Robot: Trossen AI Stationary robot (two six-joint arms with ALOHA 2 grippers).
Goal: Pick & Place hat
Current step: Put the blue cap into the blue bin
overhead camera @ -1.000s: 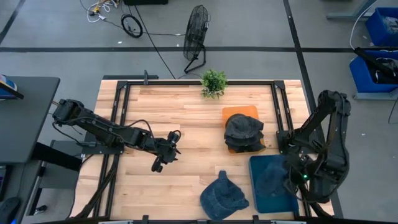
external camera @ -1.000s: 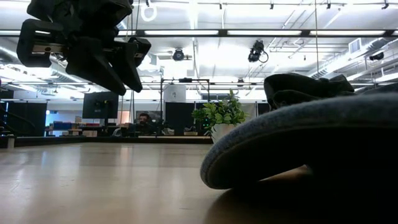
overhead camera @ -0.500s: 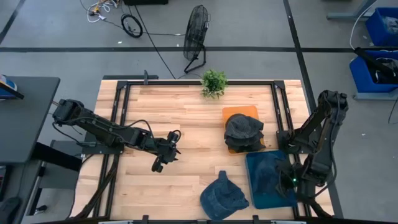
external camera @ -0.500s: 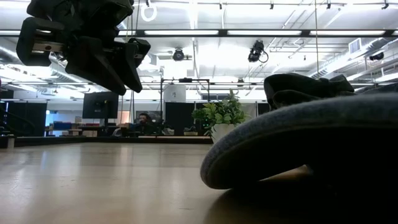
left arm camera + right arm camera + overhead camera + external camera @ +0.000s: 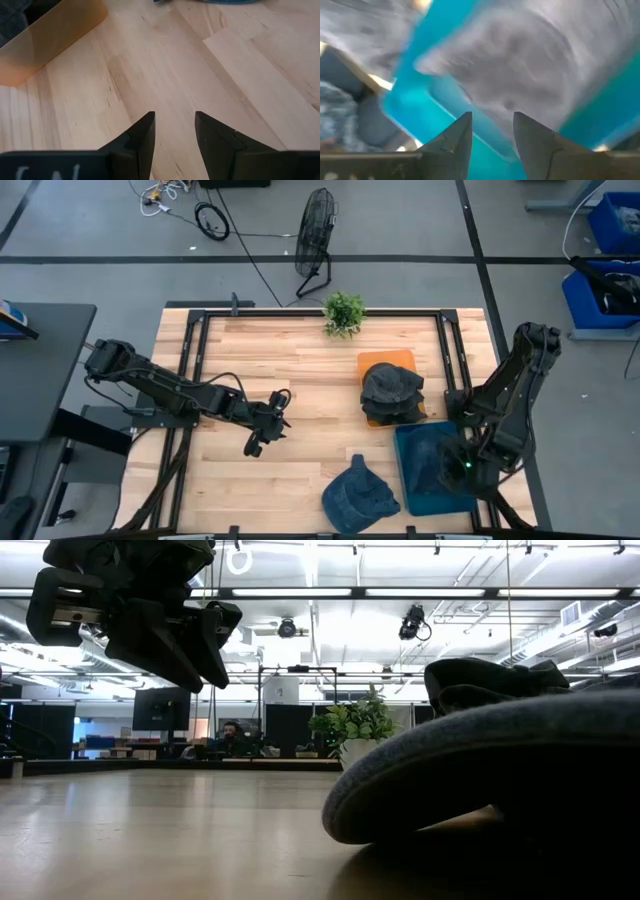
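A denim hat [image 5: 430,455] lies on the blue tray [image 5: 420,502] at the table's near right; the right wrist view shows it as a blurred grey hat [image 5: 535,60] on that blue tray [image 5: 445,112]. My right gripper [image 5: 463,468] [image 5: 492,119] hovers over it, open, with nothing between the fingers. A second denim hat [image 5: 358,495] rests on the wood near the front edge and fills the low view's right [image 5: 480,780]. Dark hats [image 5: 392,395] are stacked on the orange tray [image 5: 385,360]. My left gripper [image 5: 255,440] [image 5: 175,117] [image 5: 150,625] hangs open over bare wood at centre left.
A small potted plant [image 5: 344,312] [image 5: 355,725] stands at the middle of the far edge. A corner of the orange tray [image 5: 45,45] shows ahead of my left gripper. Bare wood lies between the left gripper and the trays.
My right arm has shifted a little toward the table's left over the blue tray. The hat and that tray have shifted slightly toward the table's left and far edge. My left arm has kept still.
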